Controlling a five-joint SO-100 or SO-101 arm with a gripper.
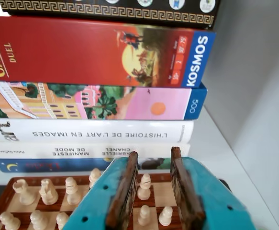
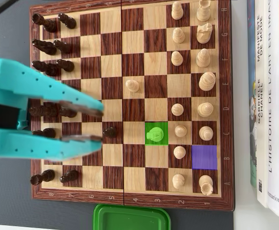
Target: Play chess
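Note:
A wooden chessboard (image 2: 129,200) fills the overhead view, with dark pieces (image 2: 46,46) along its left side and white pieces (image 2: 204,57) along its right. My teal gripper (image 2: 98,124) hovers open over the left half, and nothing is between its fingers. A lone dark pawn (image 2: 109,131) stands just right of the fingertips. One white piece stands on a green-marked square (image 2: 156,133), and a purple-marked square (image 2: 205,157) is empty. In the wrist view the open gripper (image 1: 153,154) frames white pieces (image 1: 144,187) on the board's far rows.
A stack of books and game boxes (image 1: 91,129) lies beyond the white side, seen as spines (image 2: 268,96) at the right in the overhead view. A green lid or tray (image 2: 132,218) sits below the board. One white pawn (image 2: 132,86) stands advanced mid-board.

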